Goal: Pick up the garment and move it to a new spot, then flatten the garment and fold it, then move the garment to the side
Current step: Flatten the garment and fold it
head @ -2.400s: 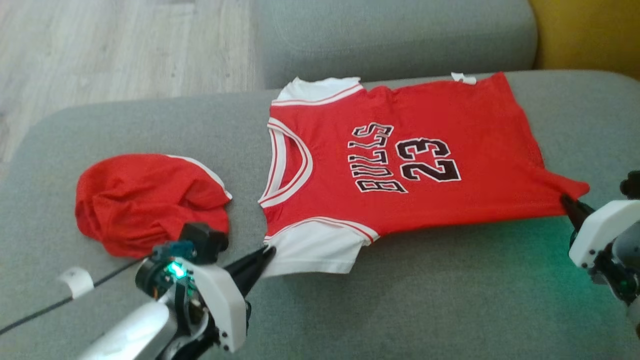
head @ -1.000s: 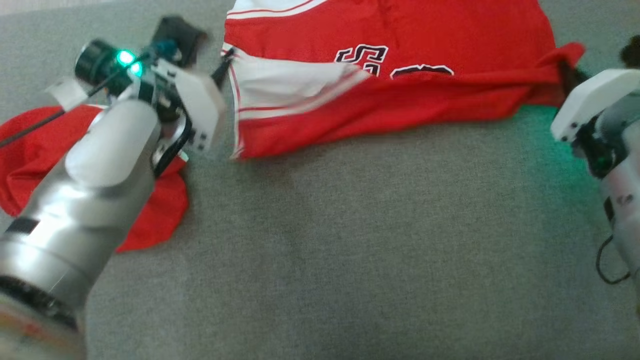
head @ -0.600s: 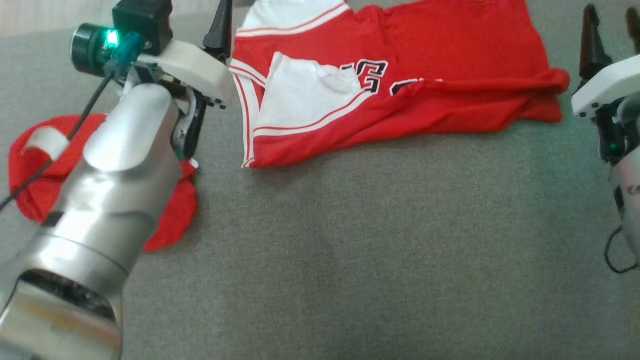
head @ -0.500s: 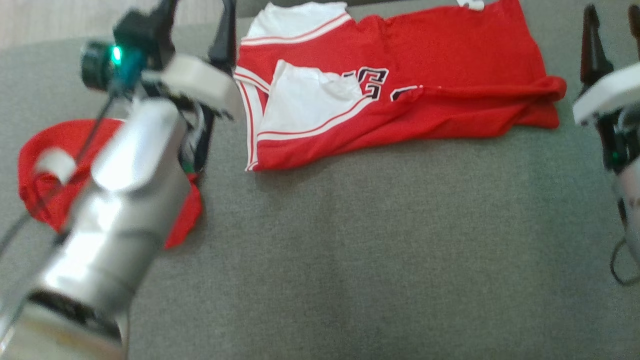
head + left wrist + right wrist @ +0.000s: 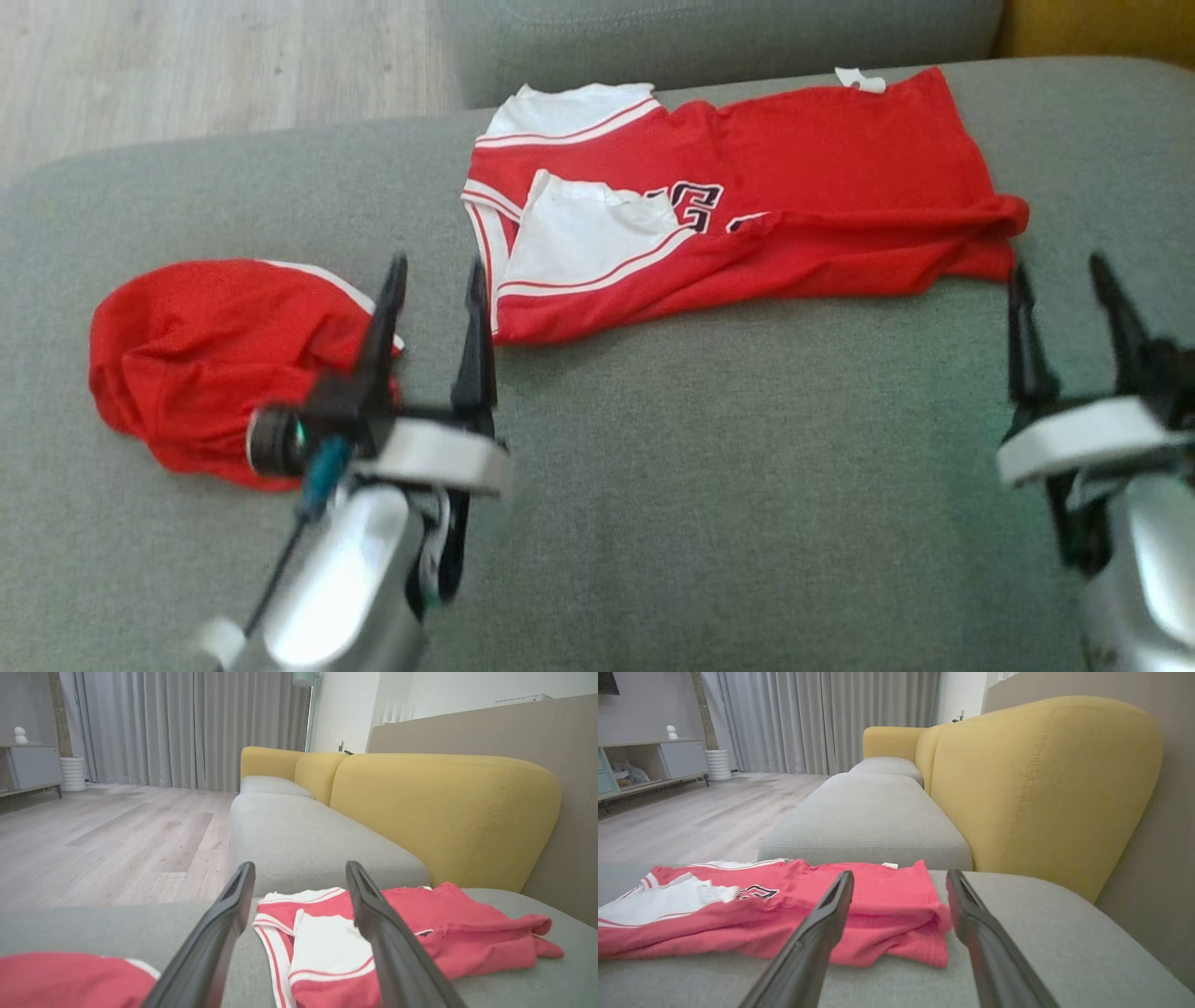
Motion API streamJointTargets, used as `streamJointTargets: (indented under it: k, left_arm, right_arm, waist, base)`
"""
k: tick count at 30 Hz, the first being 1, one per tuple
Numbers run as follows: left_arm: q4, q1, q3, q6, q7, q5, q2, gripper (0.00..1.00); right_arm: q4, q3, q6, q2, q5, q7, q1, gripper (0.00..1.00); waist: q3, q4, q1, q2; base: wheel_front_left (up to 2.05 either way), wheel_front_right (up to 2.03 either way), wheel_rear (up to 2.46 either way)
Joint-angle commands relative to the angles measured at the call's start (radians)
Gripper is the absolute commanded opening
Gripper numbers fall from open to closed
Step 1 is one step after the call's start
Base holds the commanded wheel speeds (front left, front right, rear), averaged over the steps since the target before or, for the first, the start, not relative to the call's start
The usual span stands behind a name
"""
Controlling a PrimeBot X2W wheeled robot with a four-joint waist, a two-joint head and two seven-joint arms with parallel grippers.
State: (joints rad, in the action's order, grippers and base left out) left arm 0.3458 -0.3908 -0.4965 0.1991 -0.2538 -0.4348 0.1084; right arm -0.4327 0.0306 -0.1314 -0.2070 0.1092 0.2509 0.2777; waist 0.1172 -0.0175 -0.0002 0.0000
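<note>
Jersey [image 5: 822, 168] lies beyond both spread jaws.

Soft even daylight; head view slightly motion-blurred.

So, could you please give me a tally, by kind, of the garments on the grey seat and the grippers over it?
Jerseys: 1, the jersey, partly folded.
Other garments: 1, the crumpled red garment.
Grippers: 2, the left gripper and the right gripper, both open.
Total: 4.
</note>
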Motion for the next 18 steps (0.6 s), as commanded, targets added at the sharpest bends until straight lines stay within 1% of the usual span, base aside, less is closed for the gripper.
streamJointTargets:
  k: [1,4,8,11,14,18]
  left_arm:
    - [-0.035,-0.008,0.048,0.001,-0.008,0.014,0.004,1.00]
    - [-0.030,0.038,0.066,-0.015,-0.008,0.035,-0.014,1.00]
    - [0.014,0.035,0.075,-0.047,-0.008,0.052,-0.025,1.00]
    - [0.089,-0.003,0.063,-0.073,-0.005,0.049,-0.030,1.00]
    - [0.174,-0.051,0.048,-0.093,0.040,0.037,-0.035,1.00]
    - [0.271,-0.106,0.047,-0.105,0.080,0.008,-0.043,1.00]
  right_arm:
    - [0.051,-0.007,0.001,0.004,-0.011,0.011,0.002,1.00]
    - [0.094,0.011,0.001,0.036,-0.029,0.011,-0.045,1.00]
    - [0.144,0.027,0.001,0.056,-0.043,0.003,-0.061,1.00]
    - [0.180,0.025,0.001,0.060,-0.048,-0.011,-0.054,1.00]
    - [0.207,0.018,0.001,0.063,-0.049,-0.020,-0.048,1.00]
    - [0.224,0.009,0.001,0.071,-0.047,-0.026,-0.042,1.00]
  waist:
    - [-0.007,-0.002,0.0002,0.0000]
    - [-0.010,-0.005,0.0002,0.0000]
    - [-0.004,-0.017,0.0002,0.0000]
    - [0.011,-0.030,0.0002,0.0000]
    - [0.032,-0.046,0.0002,0.0000]
    - [0.059,-0.072,0.0002,0.0000]
  base:
    - [0.00,0.00,0.00]
    - [0.00,0.00,0.00]
    - [0.00,0.00,0.00]
    - [0.00,0.00,0.00]
    - [0.00,0.00,0.00]
    - [0.00,0.00,0.00]
